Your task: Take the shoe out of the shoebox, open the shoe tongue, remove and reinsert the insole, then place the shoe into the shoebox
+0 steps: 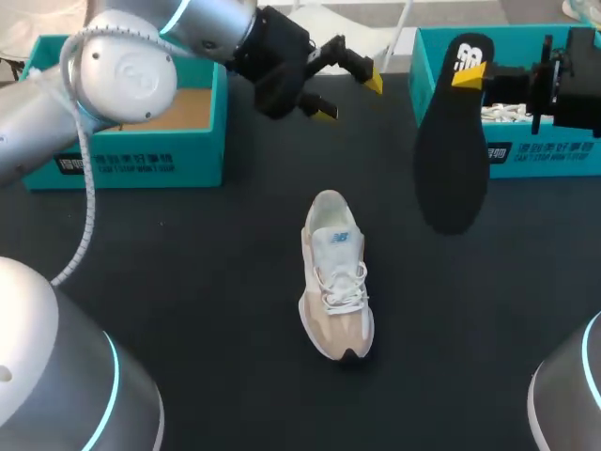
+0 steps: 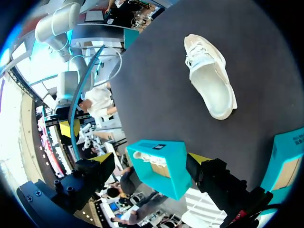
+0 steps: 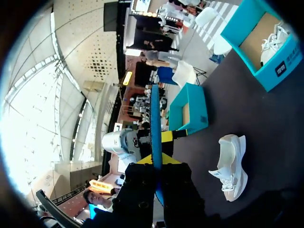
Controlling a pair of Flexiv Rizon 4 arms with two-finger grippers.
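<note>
On the dark table (image 1: 188, 282) lies the shoe (image 1: 336, 277); left hand (image 1: 349, 98) wide, right hand (image 1: 470, 74) gripping the insole (image 1: 451, 169).

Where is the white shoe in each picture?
Head view: the white shoe lies in the middle of the black table.
Left wrist view: the shoe lies on the table, beyond the teal shoebox.
Right wrist view: the shoe lies on the table, apart from the shoebox.
Shared landmark: the teal shoebox with something white inside.
</note>
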